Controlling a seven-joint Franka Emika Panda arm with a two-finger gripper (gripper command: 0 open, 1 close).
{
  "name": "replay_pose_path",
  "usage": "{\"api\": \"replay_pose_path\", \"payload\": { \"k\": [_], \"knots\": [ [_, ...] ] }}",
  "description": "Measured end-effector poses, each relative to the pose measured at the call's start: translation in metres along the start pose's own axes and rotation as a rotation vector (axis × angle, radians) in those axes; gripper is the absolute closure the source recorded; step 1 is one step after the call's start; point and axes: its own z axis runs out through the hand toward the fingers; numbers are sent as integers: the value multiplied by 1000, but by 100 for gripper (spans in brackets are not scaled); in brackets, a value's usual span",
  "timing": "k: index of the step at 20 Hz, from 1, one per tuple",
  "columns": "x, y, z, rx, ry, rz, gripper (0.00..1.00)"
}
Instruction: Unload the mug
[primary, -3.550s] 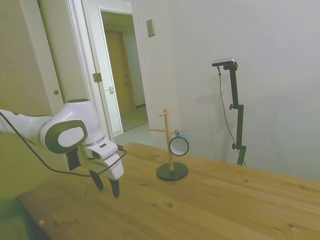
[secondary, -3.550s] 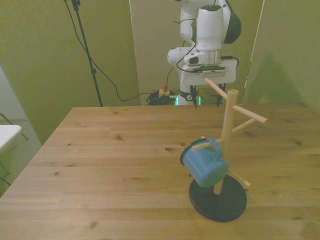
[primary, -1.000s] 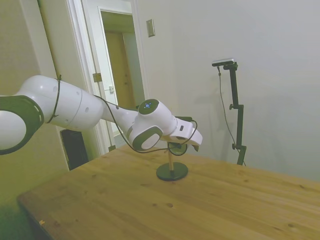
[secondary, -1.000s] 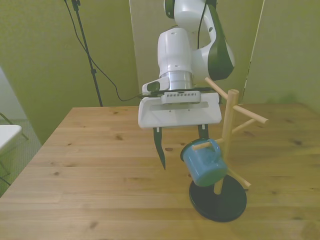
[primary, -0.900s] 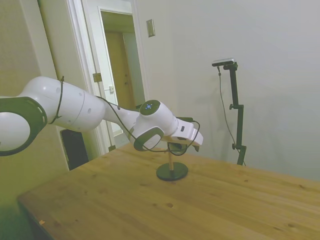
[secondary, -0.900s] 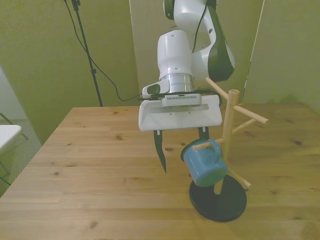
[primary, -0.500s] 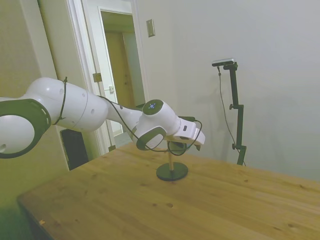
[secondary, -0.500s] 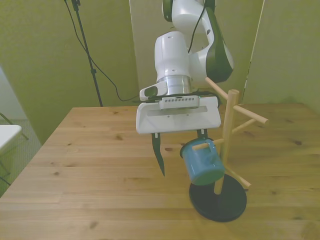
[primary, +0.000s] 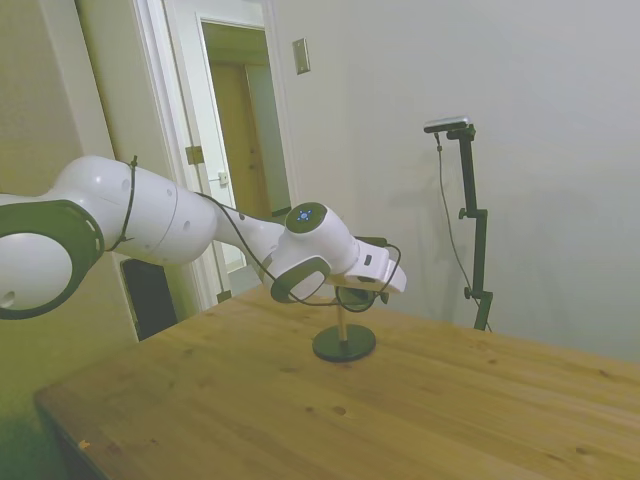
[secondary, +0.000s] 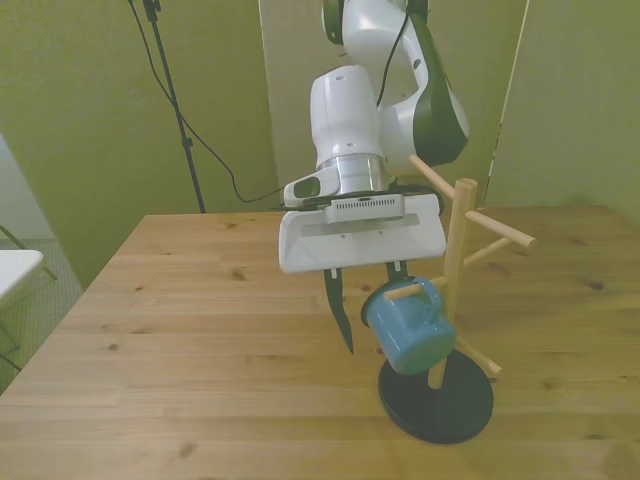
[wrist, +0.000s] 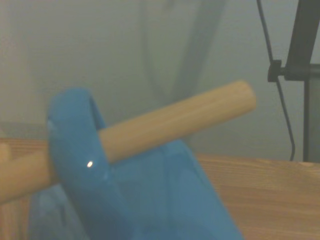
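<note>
Since 0.5 s ago, the gripper (secondary: 368, 310) is sliding toward the front view's right, fingers spread wide, straddling the mug (secondary: 409, 328), which is hanging by its handle on the rack's (secondary: 452, 300) peg.

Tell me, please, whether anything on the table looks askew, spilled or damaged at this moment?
Nothing stands out. The mug hangs tilted by its handle from a peg of the wooden mug tree, which stands upright on its dark base. The open gripper sits close beside the mug. No spill or damage shows on the table.
</note>
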Motion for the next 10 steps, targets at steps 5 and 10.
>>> {"api": "replay_pose_path", "payload": {
  "k": [5, 10],
  "knots": [
    [0, -1, -2, 9, -2, -13, 100],
    [3, -1, -8, 18, 3, -19, 100]
  ]
}}
